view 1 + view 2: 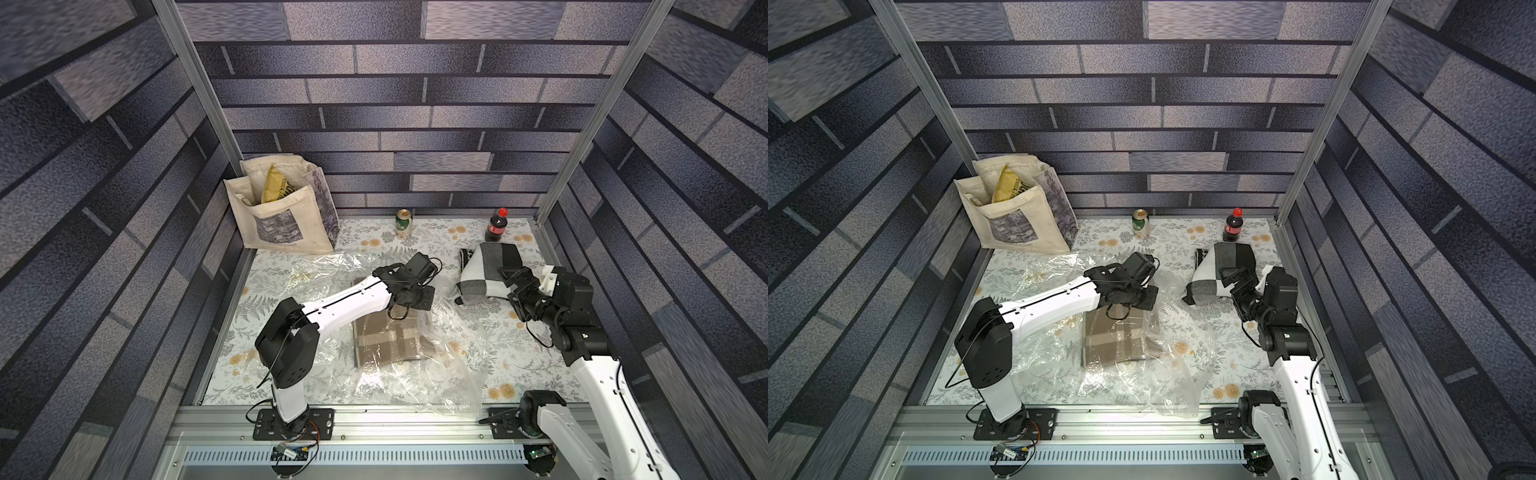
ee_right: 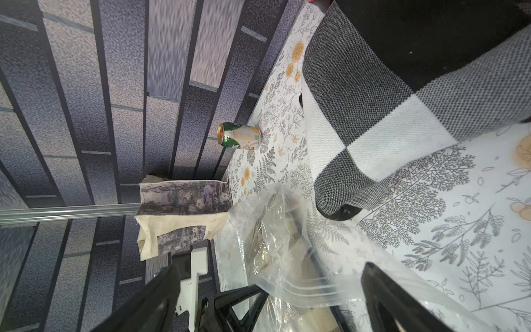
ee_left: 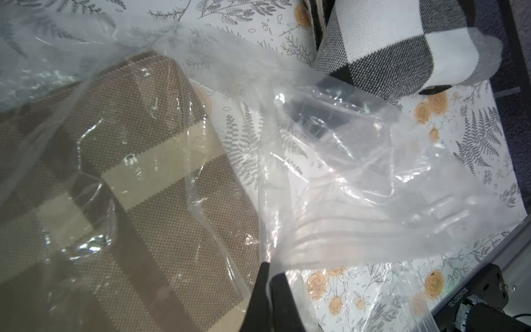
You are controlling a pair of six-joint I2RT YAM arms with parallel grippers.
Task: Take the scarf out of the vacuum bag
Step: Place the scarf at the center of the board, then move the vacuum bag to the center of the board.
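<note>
Plainly, the brown plaid scarf (image 1: 390,336) lies inside the vacuum bag (image 1: 415,382) at mid-table; soft, light and limp, it is best pinched at a folded edge, though the film looks slippery; the left gripper (image 3: 271,271) is clamped on bag film; the right gripper (image 2: 270,273) gapes empty beside a checked scarf (image 1: 486,270) lying outside

Far part of brown plaid scarf (image 1: 390,336) covered by left arm (image 1: 345,301), rest veiled by creased vacuum bag (image 1: 449,365), left tool (image 3: 270,268) body cut off at frame edge, right tool (image 2: 270,267) likewise, yellow packet (image 1: 276,183) lower half concealed inside tote bag (image 1: 291,232), can (image 1: 403,222) label too small to read.
</note>
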